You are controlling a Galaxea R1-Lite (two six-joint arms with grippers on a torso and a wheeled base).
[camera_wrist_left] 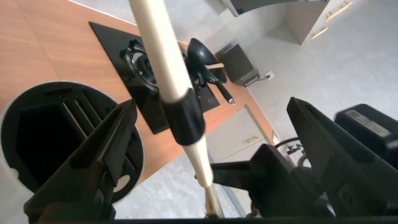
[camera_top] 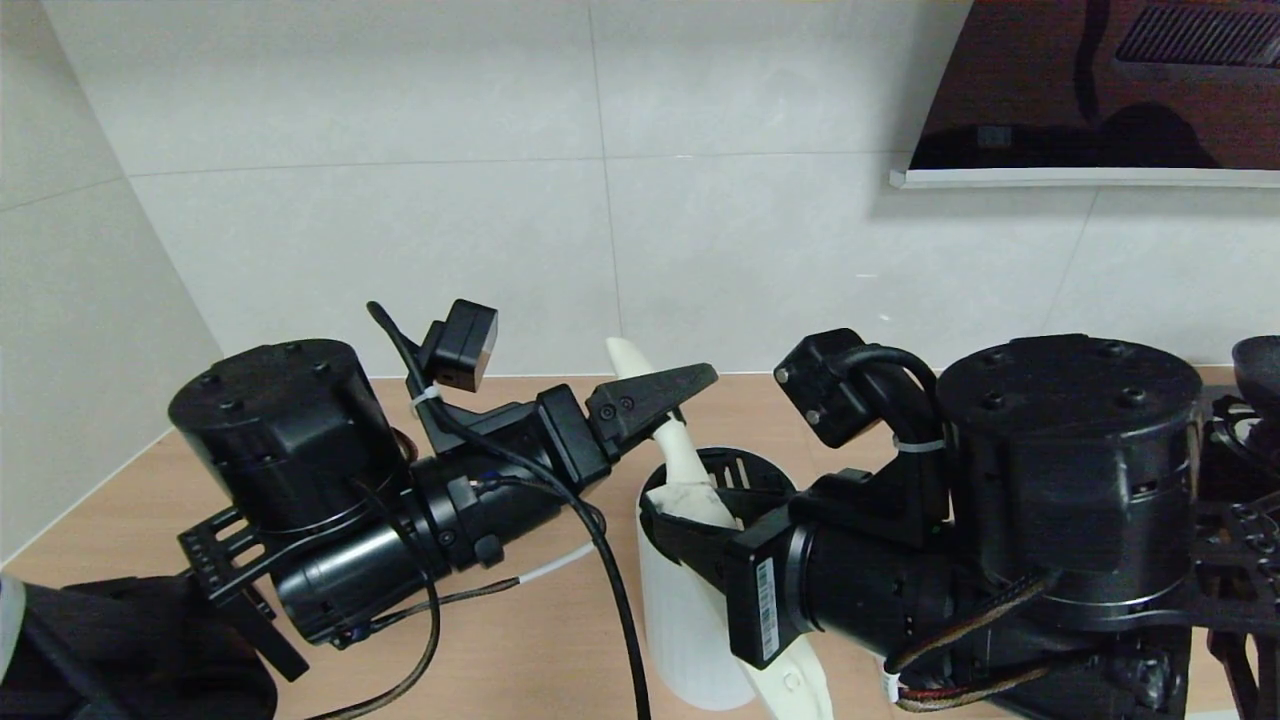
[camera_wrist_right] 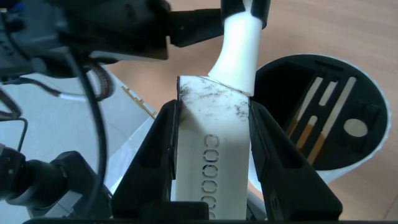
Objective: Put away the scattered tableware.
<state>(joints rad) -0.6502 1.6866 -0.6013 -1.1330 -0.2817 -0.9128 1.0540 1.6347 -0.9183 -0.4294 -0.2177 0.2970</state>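
A white spatula (camera_top: 682, 450) with a speckled, slotted blade (camera_wrist_right: 211, 149) stands tilted over the mouth of a white cylindrical holder (camera_top: 680, 620) with a black insert (camera_wrist_right: 292, 81). My right gripper (camera_top: 700, 525) is shut on the blade, at the holder's rim (camera_wrist_right: 373, 158). My left gripper (camera_top: 660, 400) is higher up, open, its fingers (camera_wrist_left: 106, 155) wide apart on either side of the spatula's handle (camera_wrist_left: 165, 68) without touching it. A black band (camera_wrist_left: 185, 118) rings the handle. The holder looks empty.
The holder stands on a wooden counter (camera_top: 560, 650) against a tiled wall. A black stove (camera_wrist_left: 146, 74) with dark cookware (camera_top: 1255, 365) lies to the right. A range hood (camera_top: 1100, 90) hangs at the upper right. Open counter lies to the left.
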